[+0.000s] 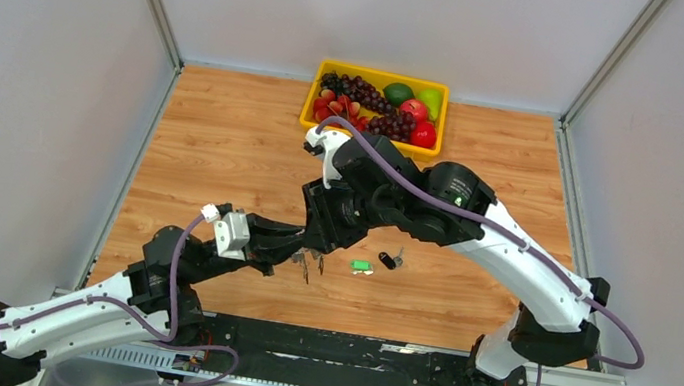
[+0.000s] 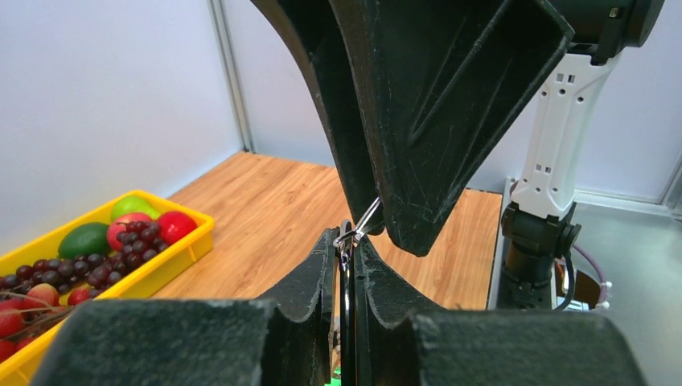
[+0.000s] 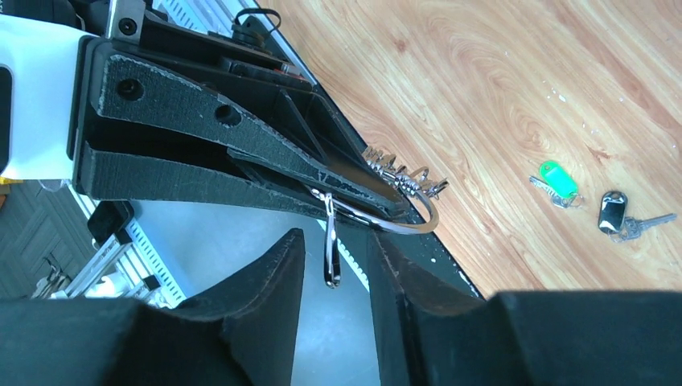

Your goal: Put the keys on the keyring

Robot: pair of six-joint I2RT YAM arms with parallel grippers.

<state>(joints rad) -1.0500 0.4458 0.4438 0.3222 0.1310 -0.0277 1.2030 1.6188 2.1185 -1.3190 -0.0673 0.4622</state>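
Note:
My left gripper [image 2: 347, 243] is shut on the silver keyring [image 3: 420, 224], which pokes out past its fingertips. Several small keys [image 3: 400, 172] hang from the ring, seen from above as a cluster [image 1: 308, 267] high over the table. A small metal loop [image 3: 330, 259] dangles from the ring into the gap of my right gripper [image 3: 334, 243], which is open and touches nothing. The right gripper [image 1: 320, 237] hovers right over the left gripper [image 1: 298, 248]. A green-headed key [image 3: 556, 180] and a black-headed key [image 3: 614, 212] lie loose on the wood to the right.
A yellow tray [image 1: 308, 108] of toy fruit stands at the back middle of the wooden table [image 1: 222, 156]. Grey walls close the sides. The black mounting rail [image 1: 336, 349] runs along the near edge.

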